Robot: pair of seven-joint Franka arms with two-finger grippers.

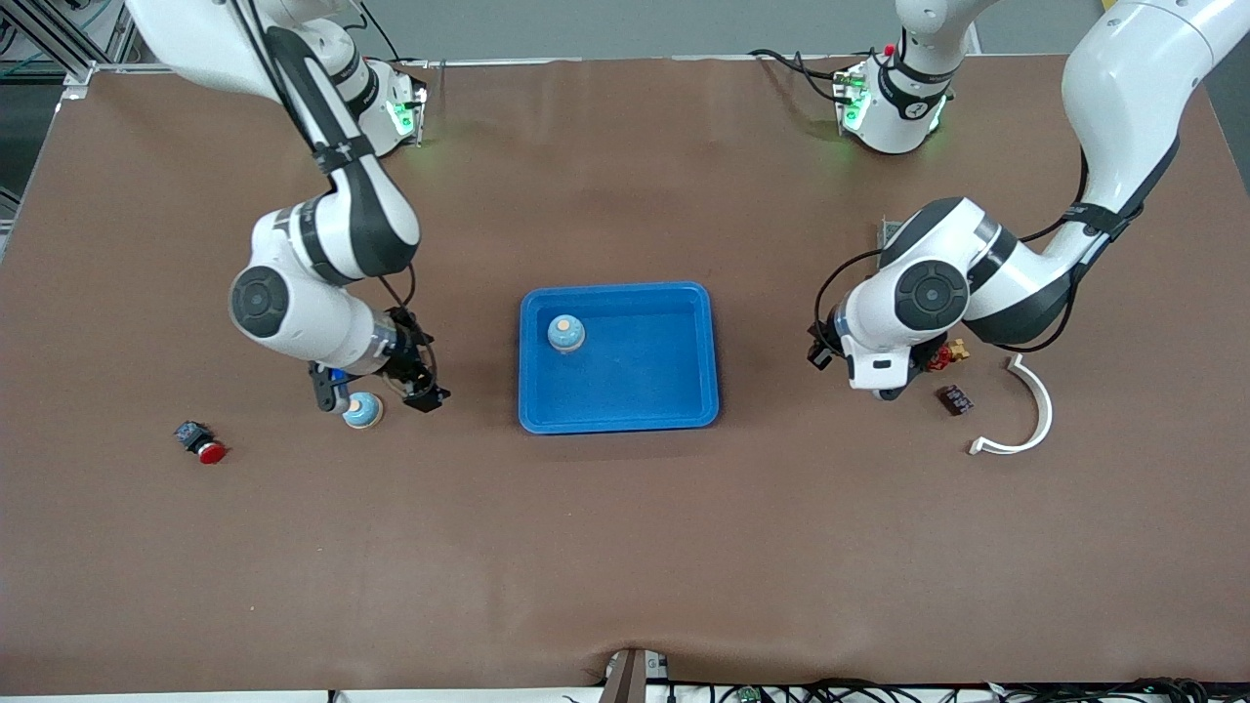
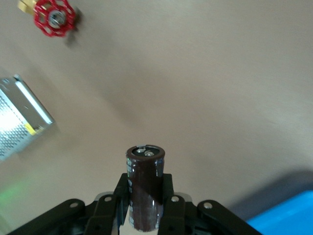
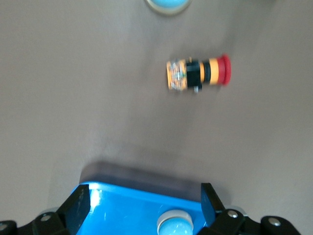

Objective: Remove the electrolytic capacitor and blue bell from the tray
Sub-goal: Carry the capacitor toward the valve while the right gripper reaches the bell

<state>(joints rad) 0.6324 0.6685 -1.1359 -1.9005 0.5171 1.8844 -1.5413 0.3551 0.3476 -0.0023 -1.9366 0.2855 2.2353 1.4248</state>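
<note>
Evidently the electrolytic capacitor point(image 2: 145, 191) is already out of the tray point(image 1: 684, 410). The left gripper point(image 1: 887, 391) pinches it upright between its fingers, over bare table toward the left arm's end of the tray, probably to set it down there. The right gripper point(image 1: 376, 393) hangs well above the table toward the right arm's end of the tray, fingers spread and holding nothing. A blue bell point(image 1: 362, 410) stands on the table just beside it. Another bell point(image 1: 566, 333) sits inside the tray near the corner closest to the right arm's base, so my guess is that one goes next.
</note>
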